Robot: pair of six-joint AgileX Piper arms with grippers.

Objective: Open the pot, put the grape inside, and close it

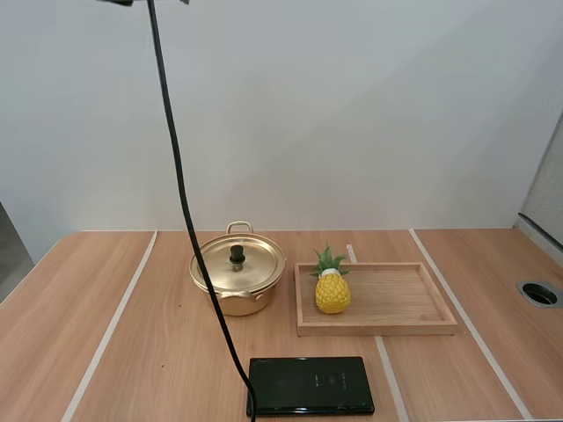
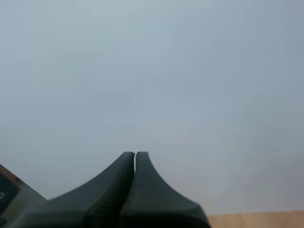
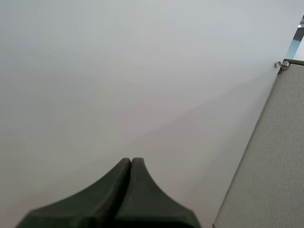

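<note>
One lidded golden pot [image 1: 252, 264], one yellow pineapple [image 1: 332, 291] in one wooden tray [image 1: 398, 295], one black flat slab [image 1: 310, 384], left hand [image 2: 135, 154], right hand [image 3: 131, 160], each pressed together, empty

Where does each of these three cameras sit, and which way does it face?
High view: behind and above the arm bases, looking down on the table, pot, wooden tray with pineapple, and black slab.
Left wrist view: on the left arm, facing a pale wall past the shut left gripper.
Right wrist view: on the right arm, facing pale wall past the shut right gripper.
Shared: high and left wrist views both show the table.
</note>
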